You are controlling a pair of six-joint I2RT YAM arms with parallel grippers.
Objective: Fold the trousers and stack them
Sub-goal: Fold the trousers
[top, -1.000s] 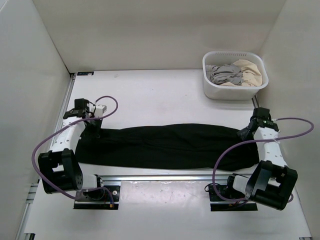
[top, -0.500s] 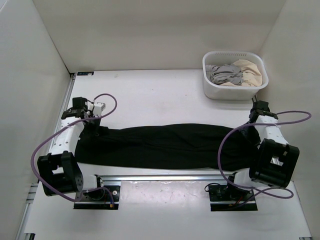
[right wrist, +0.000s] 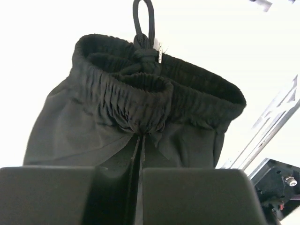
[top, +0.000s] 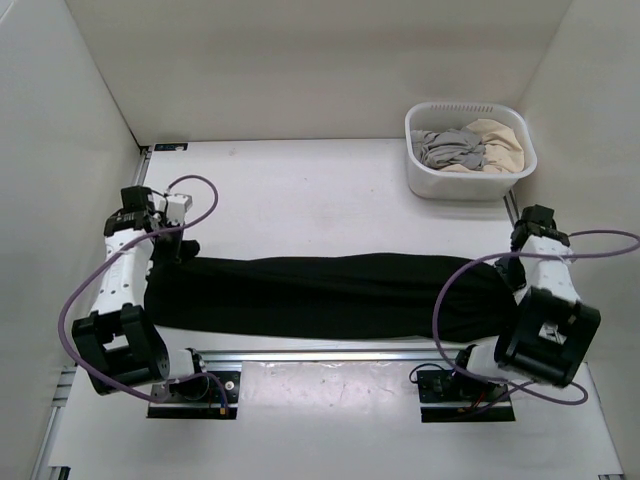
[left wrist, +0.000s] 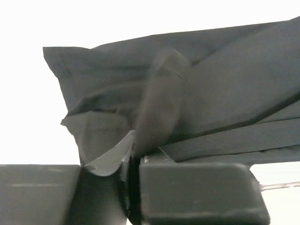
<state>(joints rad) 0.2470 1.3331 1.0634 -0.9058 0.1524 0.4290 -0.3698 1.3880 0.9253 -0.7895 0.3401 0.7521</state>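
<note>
The black trousers (top: 330, 295) lie stretched left to right across the table, just behind the arm bases. My left gripper (top: 170, 247) is at their leg end. In the left wrist view its jaws (left wrist: 133, 157) stand almost together, with a blurred fold of the trousers (left wrist: 225, 93) running down between them. My right gripper (top: 522, 262) is at the waist end. There its jaws (right wrist: 140, 138) are shut on the gathered elastic waistband of the trousers (right wrist: 93, 122), and the drawstring loop (right wrist: 143, 23) lies beyond.
A white basket (top: 450, 185) at the back right holds a grey garment (top: 448, 148) and a beige garment (top: 500, 140). A metal rail (top: 330, 355) runs along the near edge between the arm bases. White walls close in the left, right and back.
The right gripper has closed on the waistband and its arm has shifted right. The left gripper has drawn the leg end left and back. The trousers now lie straighter.
</note>
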